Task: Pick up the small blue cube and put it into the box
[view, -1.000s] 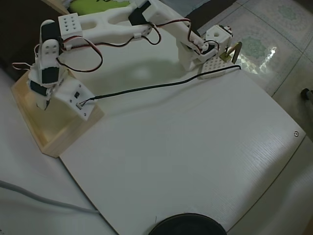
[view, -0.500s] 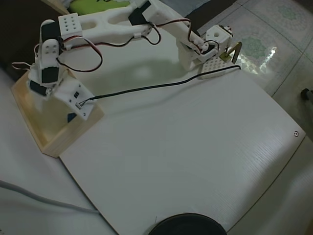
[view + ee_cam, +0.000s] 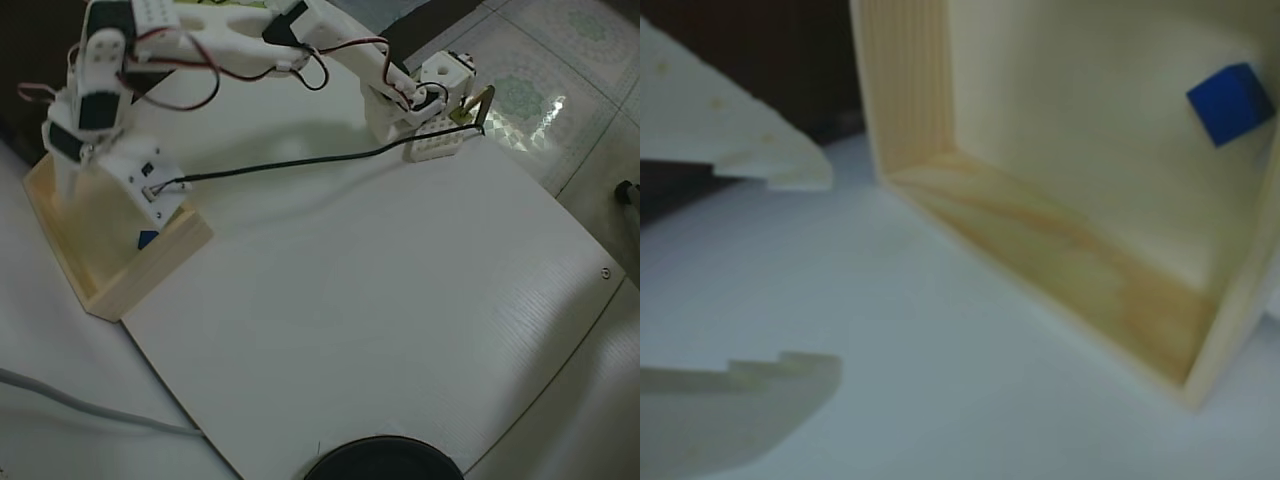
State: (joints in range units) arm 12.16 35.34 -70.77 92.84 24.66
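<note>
A: Largest first. The white table board [image 3: 400,300] fills most of the overhead view, with tiled floor [image 3: 560,70] past its upper right edge and a dark round object [image 3: 385,462] cut off at the bottom edge.

B: Next, the arm [image 3: 250,45]. It is white, its base is fixed near the board's top edge beside a small white perforated block [image 3: 435,145], and it stretches left across the frame. A black cable [image 3: 300,162] runs from the base area to the wrist.

A: The box [image 3: 150,270]?

B: Pale wood, lidless, at the board's left edge in the overhead view. The arm's wrist end hangs over it. In the wrist view the box [image 3: 1060,250] takes up the right half, with inner walls and floor showing.

A: Claw state?

B: The gripper [image 3: 800,270] shows two pale fingers at the left of the wrist view, one above, one below, spread wide apart with bare table between them. Nothing is held.

A: And the small blue cube [image 3: 1230,104]?

B: It sits on the box floor, close to the right-hand wall in the wrist view. Overhead, the small blue cube [image 3: 147,239] peeks out just under the wrist, inside the box near its right wall.
</note>
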